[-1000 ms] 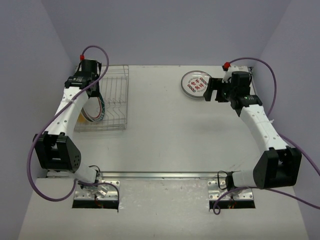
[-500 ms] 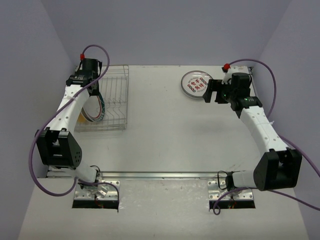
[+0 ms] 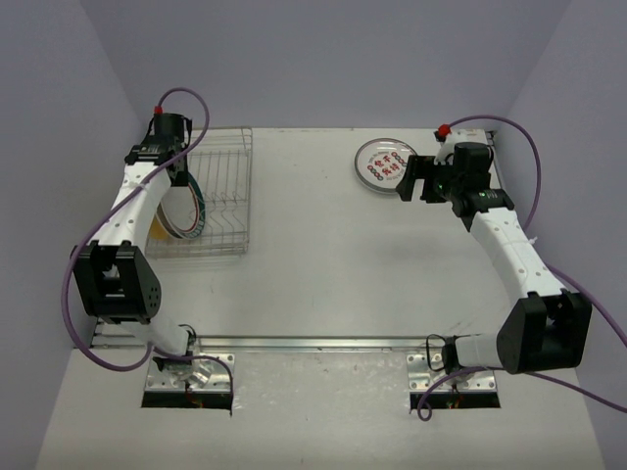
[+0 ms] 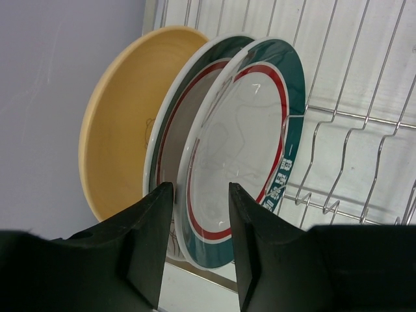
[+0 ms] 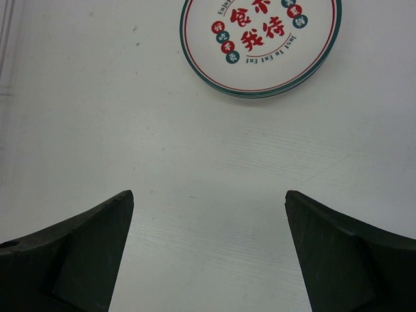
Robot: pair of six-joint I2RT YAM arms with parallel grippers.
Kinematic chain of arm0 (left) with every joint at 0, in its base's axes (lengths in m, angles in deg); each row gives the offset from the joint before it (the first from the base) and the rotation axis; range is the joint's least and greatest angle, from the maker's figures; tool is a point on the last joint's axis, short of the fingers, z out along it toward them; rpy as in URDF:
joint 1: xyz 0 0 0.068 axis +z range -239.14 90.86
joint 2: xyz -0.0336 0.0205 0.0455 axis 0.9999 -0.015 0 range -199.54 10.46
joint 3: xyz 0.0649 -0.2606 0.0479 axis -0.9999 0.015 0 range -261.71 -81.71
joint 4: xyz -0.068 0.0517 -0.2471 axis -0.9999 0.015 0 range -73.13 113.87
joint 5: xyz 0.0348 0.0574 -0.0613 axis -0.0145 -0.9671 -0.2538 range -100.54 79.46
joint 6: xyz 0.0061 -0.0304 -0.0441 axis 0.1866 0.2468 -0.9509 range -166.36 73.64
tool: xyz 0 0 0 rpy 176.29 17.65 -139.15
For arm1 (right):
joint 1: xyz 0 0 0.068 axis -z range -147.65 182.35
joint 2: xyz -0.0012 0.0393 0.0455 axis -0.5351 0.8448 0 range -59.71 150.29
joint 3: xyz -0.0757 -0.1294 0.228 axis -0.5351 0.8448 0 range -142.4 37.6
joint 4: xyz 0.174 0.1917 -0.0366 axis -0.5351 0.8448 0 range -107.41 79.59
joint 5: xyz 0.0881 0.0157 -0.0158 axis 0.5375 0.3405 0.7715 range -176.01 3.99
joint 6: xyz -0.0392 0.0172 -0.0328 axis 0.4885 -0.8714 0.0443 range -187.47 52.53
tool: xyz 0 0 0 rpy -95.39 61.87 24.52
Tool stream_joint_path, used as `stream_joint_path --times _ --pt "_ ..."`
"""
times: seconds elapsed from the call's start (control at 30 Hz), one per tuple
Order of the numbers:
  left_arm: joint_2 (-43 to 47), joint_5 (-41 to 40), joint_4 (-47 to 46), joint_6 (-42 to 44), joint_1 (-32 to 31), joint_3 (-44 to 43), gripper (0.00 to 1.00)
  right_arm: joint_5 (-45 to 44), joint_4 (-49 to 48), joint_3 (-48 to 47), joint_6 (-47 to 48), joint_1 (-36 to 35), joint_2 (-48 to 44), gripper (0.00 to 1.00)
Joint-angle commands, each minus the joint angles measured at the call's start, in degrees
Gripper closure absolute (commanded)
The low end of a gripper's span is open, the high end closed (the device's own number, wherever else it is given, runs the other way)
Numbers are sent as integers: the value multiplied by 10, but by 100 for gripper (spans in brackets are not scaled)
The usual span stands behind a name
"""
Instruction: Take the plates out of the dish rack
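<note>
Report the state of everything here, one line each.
dish rack, on the table, holding three plates
orange plate, upright in the rack
middle teal-rimmed plate, upright in the rack
front teal-rimmed plate, upright in the rack, lower rim seen between the fingers of the left claw
plate with red characters, flat on the table, outside the rack
left claw, partly open, grip on a plate unclear
right claw, wide open, empty, above the table

Left pincer (image 4: 198,195) narrowed, shifted left along dish rack (image 3: 223,201)
</note>
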Motion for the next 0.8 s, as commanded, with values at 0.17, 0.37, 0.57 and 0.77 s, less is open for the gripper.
stream_joint_path --times 0.17,0.37,0.57,0.77 --pt "-22 19 -45 11 16 9 64 7 -21 -9 -5 -2 -17 1" --pt "-22 32 -67 18 19 24 74 11 -21 -2 -2 -2 -22 1" --pt "1 31 -80 28 19 40 90 15 -21 1 -4 -2 -26 1" --pt "32 16 -75 36 19 24 100 21 -22 1 -9 -2 -27 1"
